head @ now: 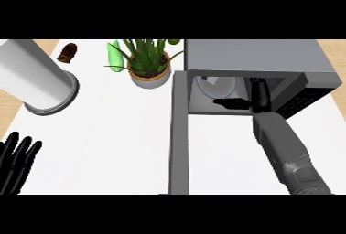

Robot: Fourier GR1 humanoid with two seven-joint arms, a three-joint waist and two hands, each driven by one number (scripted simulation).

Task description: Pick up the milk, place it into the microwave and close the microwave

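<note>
Black left hand [17, 160] at lower left edge of frame, fingers straight and up, resting, holding nothing. Grey-white cylinder [34, 80] standing upright at upper left, small brown object [67, 52] just beyond it near top. Green bottle [115, 57] and potted plant [148, 64] at upper centre, side by side. White counter [115, 146] across left and centre.

Grey microwave door [177, 132] swung open, seen edge-on as vertical strip running from centre down to lower centre. Microwave [256, 57] at upper right, cavity open toward bottom of frame. Pale milk [216, 87] inside cavity, left part, apparently upright; base hidden. Right hand [233, 103] reaching into cavity from right forearm [290, 155], dark fingertips pointing left, just below and right of milk in frame. Cannot tell whether fingers curl round milk or sit apart from it; contact unclear.

Judged: milk already in microwave, placing about done. Key relation for next move: door lies left of right forearm, so hand must back out toward lower frame before door can swing. Right hand far nearer door than left.
</note>
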